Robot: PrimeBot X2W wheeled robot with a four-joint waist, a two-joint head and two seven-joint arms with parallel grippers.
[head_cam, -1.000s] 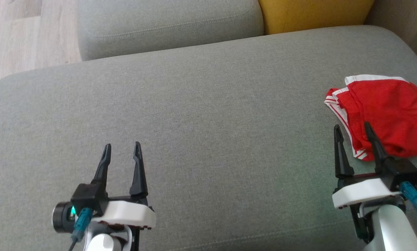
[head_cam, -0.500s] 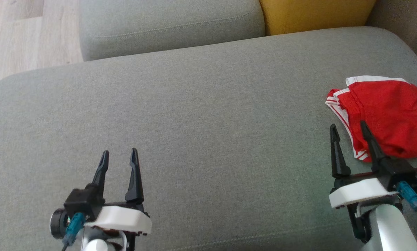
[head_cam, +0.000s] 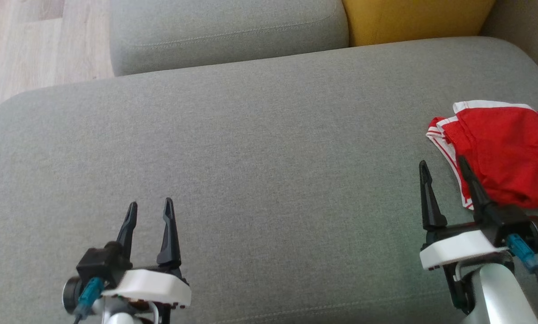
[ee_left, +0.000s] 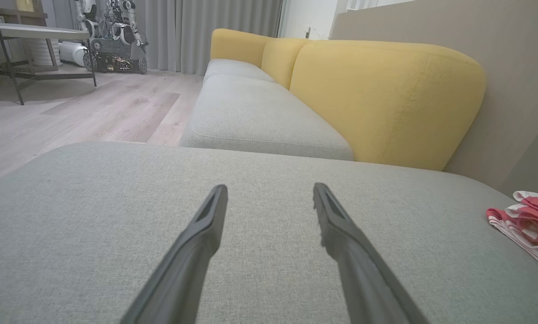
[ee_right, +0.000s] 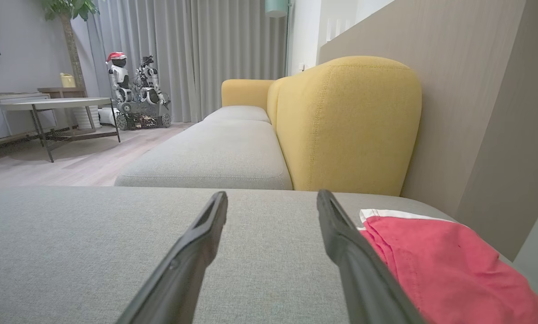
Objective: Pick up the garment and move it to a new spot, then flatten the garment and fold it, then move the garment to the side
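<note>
Left hand (head_cam: 150, 203) and right hand (head_cam: 442, 161): both spread wide, empty, over the sofa seat (head_cam: 269, 157). Red garment (head_cam: 498, 153) lies folded just beside the right hand. Since the earlier frame: left hand drawn back, camera shifted slightly.

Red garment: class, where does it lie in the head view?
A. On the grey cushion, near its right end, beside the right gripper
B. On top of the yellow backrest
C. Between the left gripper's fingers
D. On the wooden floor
A: the red garment lies folded on the grey cushion at the right of the view, next to the open right gripper.
</note>
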